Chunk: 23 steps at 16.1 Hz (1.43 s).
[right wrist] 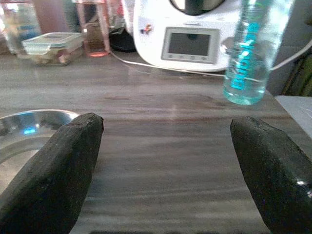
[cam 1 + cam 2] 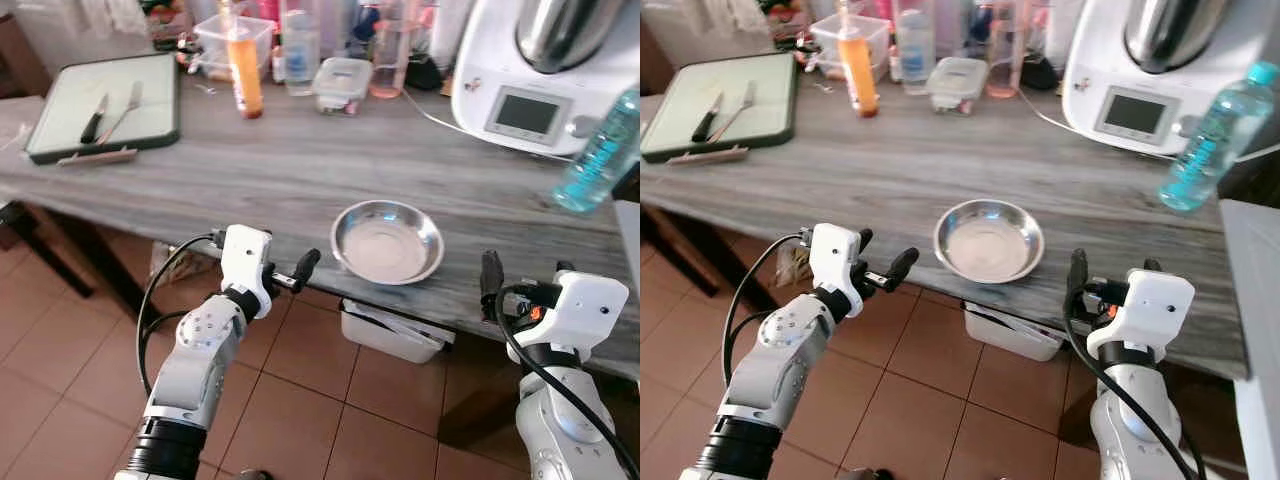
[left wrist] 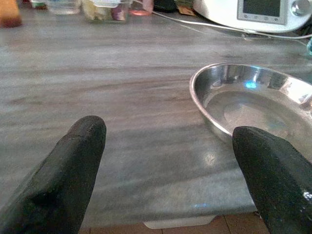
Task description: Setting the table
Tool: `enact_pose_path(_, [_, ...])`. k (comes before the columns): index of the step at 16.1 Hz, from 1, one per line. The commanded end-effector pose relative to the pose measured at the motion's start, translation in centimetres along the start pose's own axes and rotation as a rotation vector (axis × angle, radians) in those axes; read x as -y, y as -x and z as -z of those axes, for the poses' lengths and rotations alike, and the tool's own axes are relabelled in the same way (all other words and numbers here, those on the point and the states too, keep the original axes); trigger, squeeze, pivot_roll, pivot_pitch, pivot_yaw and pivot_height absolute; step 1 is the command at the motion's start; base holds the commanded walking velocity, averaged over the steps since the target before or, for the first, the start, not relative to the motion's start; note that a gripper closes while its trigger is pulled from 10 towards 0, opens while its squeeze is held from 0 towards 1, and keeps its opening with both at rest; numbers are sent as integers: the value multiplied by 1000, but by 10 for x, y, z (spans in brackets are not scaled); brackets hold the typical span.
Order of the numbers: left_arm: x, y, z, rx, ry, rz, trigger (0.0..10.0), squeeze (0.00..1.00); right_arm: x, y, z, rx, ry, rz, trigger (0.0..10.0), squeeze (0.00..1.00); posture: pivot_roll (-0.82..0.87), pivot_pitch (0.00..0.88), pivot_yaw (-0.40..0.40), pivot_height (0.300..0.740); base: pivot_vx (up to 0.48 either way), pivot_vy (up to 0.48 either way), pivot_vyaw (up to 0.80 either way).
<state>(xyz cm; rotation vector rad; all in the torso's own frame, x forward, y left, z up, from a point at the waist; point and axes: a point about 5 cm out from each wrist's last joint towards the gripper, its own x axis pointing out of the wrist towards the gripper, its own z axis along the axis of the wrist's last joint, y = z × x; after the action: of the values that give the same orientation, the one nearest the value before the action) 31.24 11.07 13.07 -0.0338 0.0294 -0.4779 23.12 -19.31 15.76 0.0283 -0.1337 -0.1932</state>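
Note:
A shiny steel bowl (image 2: 387,240) sits empty near the front edge of the grey wooden table (image 2: 260,170). At the far left of the table lies a green-rimmed tray (image 2: 60,100) with a knife (image 2: 94,119) and a fork (image 2: 125,110) on it. My left gripper (image 3: 170,130) hovers open at the table's front edge, just left of the bowl, holding nothing. On the bowl's right, my right gripper (image 1: 168,123) is also open and empty, level with the table edge.
A white kitchen machine (image 2: 530,80) with its cable stands at the back right, a blue water bottle (image 2: 600,150) beside it. An orange bottle (image 2: 245,70), a lidded container (image 2: 340,85) and jars line the back. A white bin (image 2: 390,335) sits under the table on the tiled floor.

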Motion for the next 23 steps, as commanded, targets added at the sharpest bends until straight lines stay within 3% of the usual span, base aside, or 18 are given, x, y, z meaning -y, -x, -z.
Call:
enact_pose_path(1, [-1, -3, -5, 1, -11, -9, 10000, 0, 0, 2, -1, -5, -1, 13, 10000, 0, 99, 109, -2, 740, 0, 0, -763])
enact_pose_path(4, [-1, -3, -4, -7, -14, -10, 10000, 0, -2, 2, 0, -6, -10, 6, 10000, 0, 97, 112, 3, 740, 0, 0, -575])
enact_pose_path(23, [1, -7, -6, -10, -41, -3, 10000, 0, -5, 1, 8, -24, -3, -15, 10000, 0, 110, 97, 1, 740, -25, 0, 0])
